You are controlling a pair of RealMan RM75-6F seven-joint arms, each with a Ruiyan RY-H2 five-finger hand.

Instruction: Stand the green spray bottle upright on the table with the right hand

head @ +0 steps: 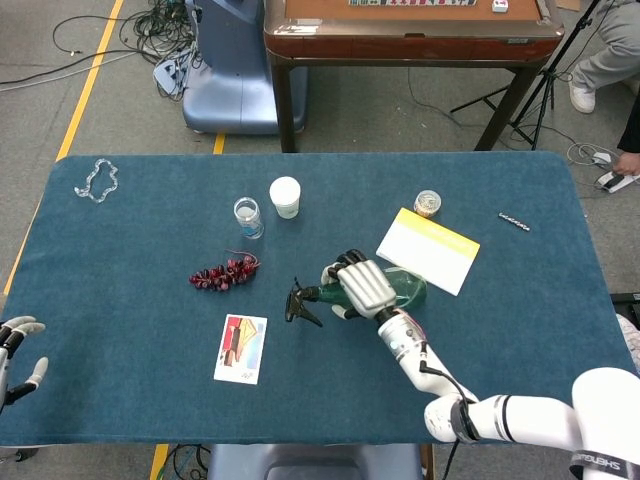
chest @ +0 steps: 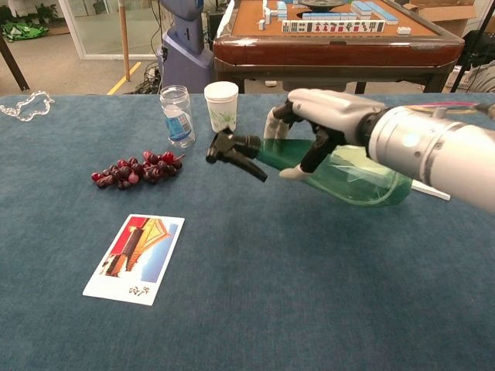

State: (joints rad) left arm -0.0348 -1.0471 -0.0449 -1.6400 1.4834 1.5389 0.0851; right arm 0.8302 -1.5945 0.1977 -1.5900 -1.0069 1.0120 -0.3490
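My right hand [head: 362,287] [chest: 321,124] grips the green spray bottle [head: 405,290] [chest: 363,179] around its neck. The bottle hangs clear of the blue table [head: 130,330] [chest: 309,309], lying nearly level with its black trigger head [head: 299,301] [chest: 234,151] pointing left and the green body trailing right. My left hand [head: 14,350] hovers at the table's left front edge with fingers spread and nothing in it; the chest view does not show it.
Dark grapes [head: 224,272] [chest: 134,168], a picture card [head: 241,348] [chest: 136,257], a small clear jar [head: 248,216] [chest: 177,116] and a white cup [head: 285,196] [chest: 222,106] lie left of the bottle. A yellow-edged booklet [head: 428,249] and a small tin [head: 428,203] [chest: 380,120] sit behind it.
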